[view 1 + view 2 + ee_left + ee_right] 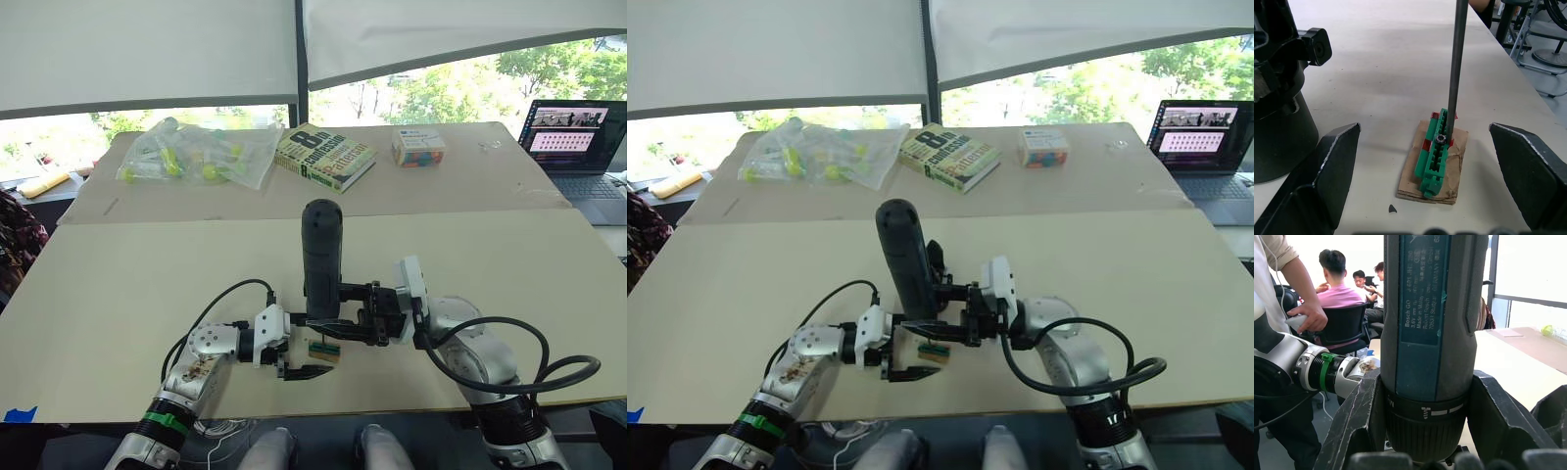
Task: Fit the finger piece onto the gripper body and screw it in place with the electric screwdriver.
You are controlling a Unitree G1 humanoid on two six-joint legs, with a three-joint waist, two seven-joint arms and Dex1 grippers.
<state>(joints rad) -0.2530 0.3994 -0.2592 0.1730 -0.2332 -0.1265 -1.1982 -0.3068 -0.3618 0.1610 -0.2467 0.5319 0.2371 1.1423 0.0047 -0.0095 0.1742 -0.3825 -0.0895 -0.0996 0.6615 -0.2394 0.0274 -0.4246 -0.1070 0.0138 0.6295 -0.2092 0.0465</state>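
My left gripper (294,364) hangs released just above the table, its two black fingers (1322,176) spread wide either side of the small green toothed block on a brown cardboard pad (1434,159), with the gripper body, a black mechanical assembly on a round dark base (1278,122), just beside it. My right gripper (348,321) is clenched on the electric screwdriver, a long thick matte-black cylinder (321,257), held upright by its lower collar with the thin metal bit (1457,63) resting on the green block. I judge the screwdriver rigid, fairly heavy and top-heavy, so the low grip near the collar suits it; its smooth casing could slip or twist under load.
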